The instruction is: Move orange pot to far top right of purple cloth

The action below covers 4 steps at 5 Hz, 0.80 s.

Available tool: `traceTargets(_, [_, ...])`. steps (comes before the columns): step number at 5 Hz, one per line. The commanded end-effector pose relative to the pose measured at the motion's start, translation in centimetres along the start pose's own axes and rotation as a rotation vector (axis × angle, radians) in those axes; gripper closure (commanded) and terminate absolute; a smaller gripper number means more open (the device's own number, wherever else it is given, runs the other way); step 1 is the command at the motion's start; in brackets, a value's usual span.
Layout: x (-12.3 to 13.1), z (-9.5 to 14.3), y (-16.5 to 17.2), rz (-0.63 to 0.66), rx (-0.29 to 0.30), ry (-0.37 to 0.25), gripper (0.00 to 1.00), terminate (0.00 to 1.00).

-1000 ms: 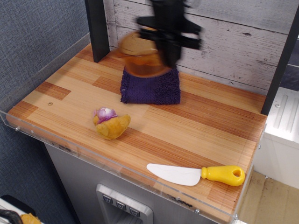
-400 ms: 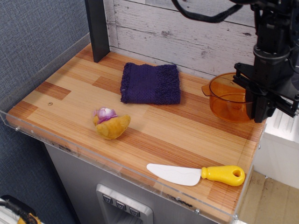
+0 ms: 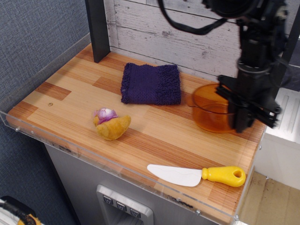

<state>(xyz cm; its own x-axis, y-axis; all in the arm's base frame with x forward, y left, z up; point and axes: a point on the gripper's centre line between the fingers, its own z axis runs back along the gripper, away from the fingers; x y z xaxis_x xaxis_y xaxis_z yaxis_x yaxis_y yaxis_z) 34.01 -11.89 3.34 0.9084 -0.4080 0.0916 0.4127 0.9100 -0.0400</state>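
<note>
The pot (image 3: 213, 108) sits upright on the tabletop (image 3: 154, 136), mouth up, well to the right of the cloth (image 3: 151, 84) and apart from it, a strip of bare wood between them. One small handle shows on the pot's left side, pointing toward the cloth; the opposite side is hidden behind the arm, so its handle line seems to run left-right, along the tabletop's back wall.

The pincer (image 3: 243, 123) comes straight down at the pot's right rim, dark fingers vertical and overlapping the amber wall. It looks clamped on that rim, though the exact gap between the fingers is hidden by the black housing.

The cloth lies flat near the back wall, fringed edge on its right side, facing the pot. In front of the cloth and slightly left, a plush toy (image 3: 111, 123) with a purple top. Farther forward and right of the cloth, near the front edge, a white knife (image 3: 197, 175) with yellow handle pointing right.
</note>
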Motion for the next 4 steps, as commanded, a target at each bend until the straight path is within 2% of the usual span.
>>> traceTargets(1, [-2.53,1.41,1.3,0.018,-0.016,-0.025,1.0,0.0])
traceTargets(2, [-2.53,1.06,1.19,0.022,-0.031,-0.002,0.0,0.0])
traceTargets(4, [-2.49,1.1,0.93,0.012,-0.046,-0.012,0.0,0.0])
